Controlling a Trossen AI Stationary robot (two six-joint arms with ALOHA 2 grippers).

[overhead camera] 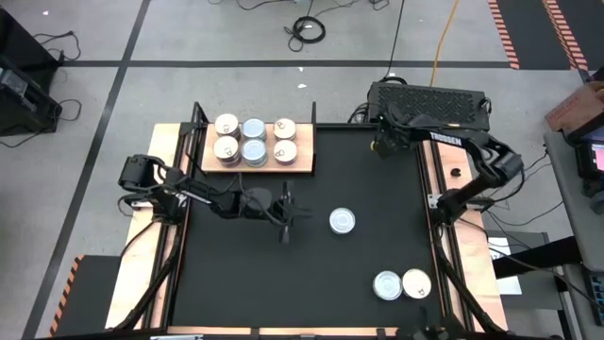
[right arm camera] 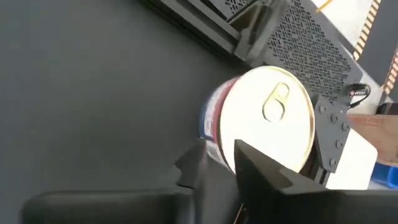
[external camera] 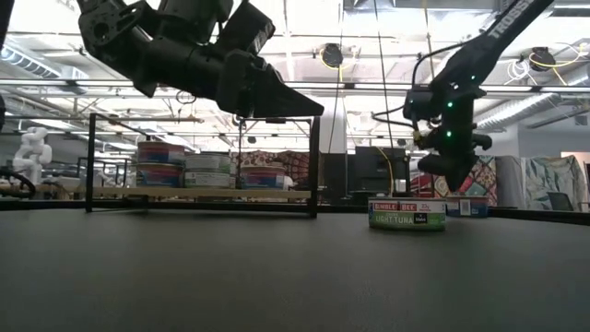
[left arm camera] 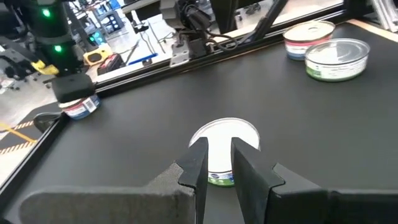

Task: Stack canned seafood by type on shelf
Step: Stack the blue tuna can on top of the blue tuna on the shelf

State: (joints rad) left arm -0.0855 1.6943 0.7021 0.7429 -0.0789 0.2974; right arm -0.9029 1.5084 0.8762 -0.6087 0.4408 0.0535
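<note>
The shelf [overhead camera: 304, 162] lies at the mat's far left and carries several cans [overhead camera: 253, 140] in short stacks [external camera: 198, 171]. A white-topped tuna can [overhead camera: 342, 221] stands alone mid-mat. My left gripper [overhead camera: 294, 212] points level at it from the left, its fingers [left arm camera: 217, 152] narrowly open with nothing between them. My right gripper [overhead camera: 382, 144] slants down over a gold-topped can with a pull tab [right arm camera: 267, 118] at the mat's far right corner. Its fingers [right arm camera: 222, 155] are narrowly open just above the can's rim. My right gripper stands close over the gold-topped can's near rim [right arm camera: 230, 155], slanting down from above. Its own fingers hide that edge, so I cannot tell whether they touch it. The can rests flat on the mat.
Two more cans [overhead camera: 401, 283] stand side by side at the mat's near right. A black metal frame [external camera: 313, 166] rises beside the shelf. A black perforated box [overhead camera: 429, 99] sits beyond the far right corner. Wooden strips [overhead camera: 429, 170] line the mat's sides.
</note>
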